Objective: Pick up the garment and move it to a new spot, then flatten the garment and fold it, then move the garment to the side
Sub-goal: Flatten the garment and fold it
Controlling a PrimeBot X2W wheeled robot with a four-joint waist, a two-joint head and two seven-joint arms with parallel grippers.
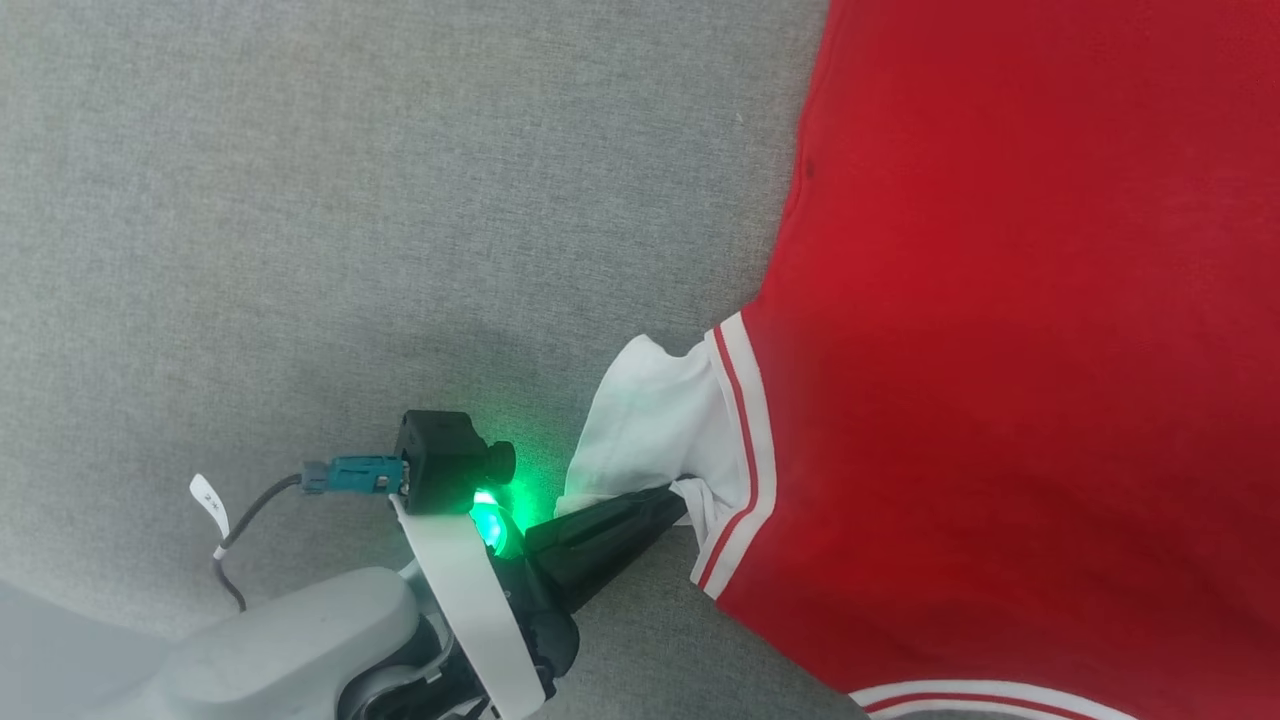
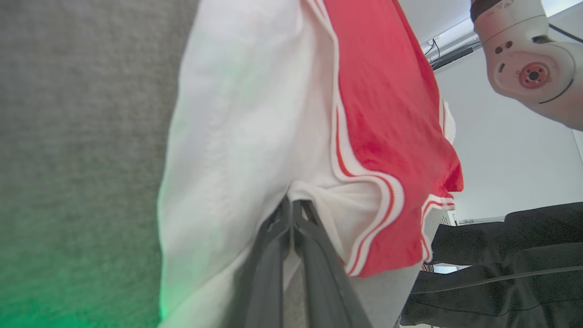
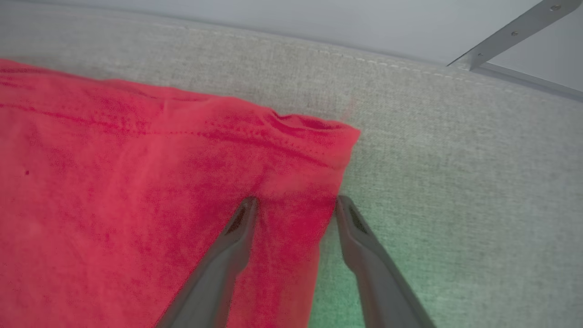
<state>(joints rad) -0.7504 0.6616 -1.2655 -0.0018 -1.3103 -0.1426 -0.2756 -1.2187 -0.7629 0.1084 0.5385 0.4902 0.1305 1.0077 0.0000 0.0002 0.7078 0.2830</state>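
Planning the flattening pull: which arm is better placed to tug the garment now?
Left, probably: the left claw is shut on the garment at its white sleeve, ready to pull; the right claw stands open astride a red corner, gripping nothing.

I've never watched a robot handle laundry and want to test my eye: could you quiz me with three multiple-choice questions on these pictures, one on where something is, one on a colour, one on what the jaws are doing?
1. In the head view, where does the garment lie on the grey fabric surface?
A) on the right
B) on the left
C) hanging from a rail

2. What colours is the trim band?
A) blue and yellow
B) white with red stripes
C) plain black

3. What are the left jaws doing?
A) standing wide open in the air
B) holding a cup
C) shut on the white sleeve

Answers:
1 A, red cloth covers the right side.
2 B, the band beside the sleeve shows it.
3 C, the left wrist view shows both fingers pressed together on white cloth.
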